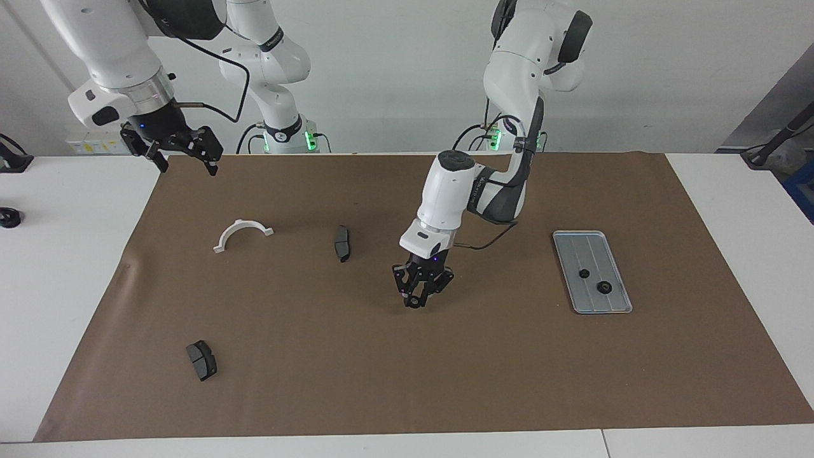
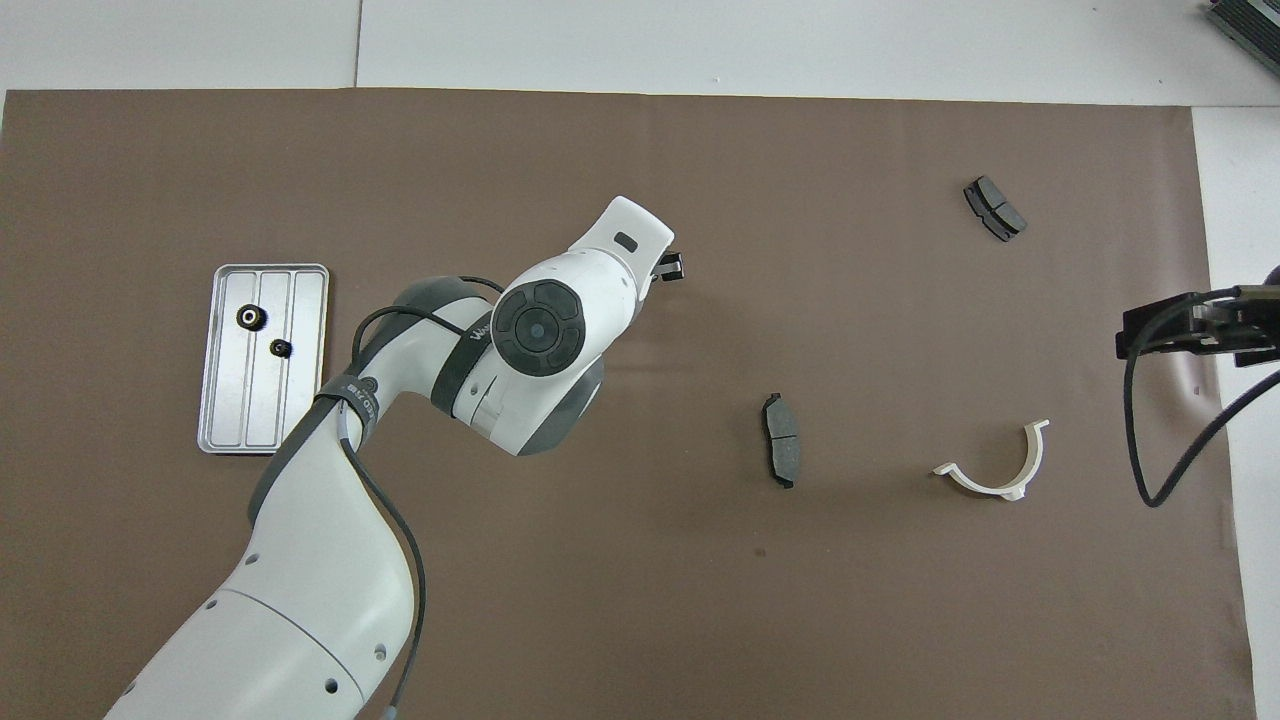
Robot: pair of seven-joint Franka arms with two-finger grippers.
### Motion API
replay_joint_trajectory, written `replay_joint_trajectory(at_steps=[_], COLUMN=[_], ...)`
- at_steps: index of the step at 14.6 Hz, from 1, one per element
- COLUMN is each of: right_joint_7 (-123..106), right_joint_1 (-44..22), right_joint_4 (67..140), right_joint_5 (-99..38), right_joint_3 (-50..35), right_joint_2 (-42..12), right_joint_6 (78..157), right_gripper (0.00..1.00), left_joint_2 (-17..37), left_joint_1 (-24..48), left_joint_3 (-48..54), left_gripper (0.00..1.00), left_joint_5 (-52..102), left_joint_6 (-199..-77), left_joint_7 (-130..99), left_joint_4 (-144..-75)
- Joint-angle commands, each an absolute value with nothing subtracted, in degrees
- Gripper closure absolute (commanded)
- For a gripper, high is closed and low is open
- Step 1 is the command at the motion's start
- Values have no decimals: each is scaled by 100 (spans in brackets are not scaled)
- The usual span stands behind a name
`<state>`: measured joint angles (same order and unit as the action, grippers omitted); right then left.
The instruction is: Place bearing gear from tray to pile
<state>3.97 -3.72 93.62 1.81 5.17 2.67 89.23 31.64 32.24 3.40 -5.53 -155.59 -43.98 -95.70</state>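
The light-grey tray (image 1: 573, 247) lies toward the left arm's end of the brown mat, with two small black gears (image 1: 584, 273) (image 1: 603, 287) on it. It also shows in the overhead view (image 2: 300, 400). My left gripper (image 1: 415, 299) hangs low over the middle of the mat, between tray and pile, shut on a small dark round bearing gear (image 1: 414, 301). In the overhead view my own arm hides most of that gripper (image 2: 668, 267). The pile is a white bracket (image 1: 242, 233) and two dark brake pads (image 1: 342, 243) (image 1: 201, 360). My right gripper (image 1: 184, 158) waits, open and raised over the mat's corner.
The brown mat (image 1: 483, 369) covers most of the white table. The left arm's elbow and cable (image 1: 489, 238) hang over the mat between the gripper and the tray. A small dark thing (image 1: 9, 217) lies on the table off the mat at the right arm's end.
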Motion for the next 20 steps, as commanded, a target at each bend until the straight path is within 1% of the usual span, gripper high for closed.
replay_joint_trajectory(at_steps=[1,2,3,5,8,10,12,15,17,18,20], right_joint_7=[466,501,431,404,291,246,264,648,1219,1544,1775], right_joint_1=[-395,-413,-335,-177,-219,-290,-579,-1097,-1457,-1694,-2152], right_joint_4=[9378,9378,9395,9500,9536,9659,9781,9590,9362,9195,8887], right_joint_5=[149,132,19,-324,-343,-334,-264,-255,-342,-299,-255], right_joint_3=[492,501,510,527,527,492,501,492,492,492,492], right_joint_2=[290,290,299,334,343,334,212,-455,-1025,-1402,-1922], right_joint_6=[8869,8868,8894,8903,9026,9429,9999,10764,11379,11712,12110], right_gripper=[0,0,0,0,0,0,0,0,0,0,0], left_joint_2=[3217,3208,3199,3182,3086,2831,2445,1909,1540,1425,1240], left_joint_1=[3375,3410,3410,3410,3340,3183,2849,2348,1997,1804,1382], left_joint_3=[255,255,246,246,229,211,220,228,229,220,229], left_gripper=[53,17,0,0,0,0,0,0,0,0,0], left_joint_5=[-492,-483,-483,-492,-501,-519,-519,-519,-519,-510,-519], left_joint_6=[-15733,-15706,-15654,-15540,-15190,-14715,-14485,-14449,-14275,-14039,-13511], left_joint_7=[-4535,-4561,-4649,-4685,-4597,-4239,-3659,-2859,-2227,-1937,-1348], left_joint_4=[-9606,-9606,-9598,-9598,-9668,-9825,-10167,-10747,-11117,-11153,-11145])
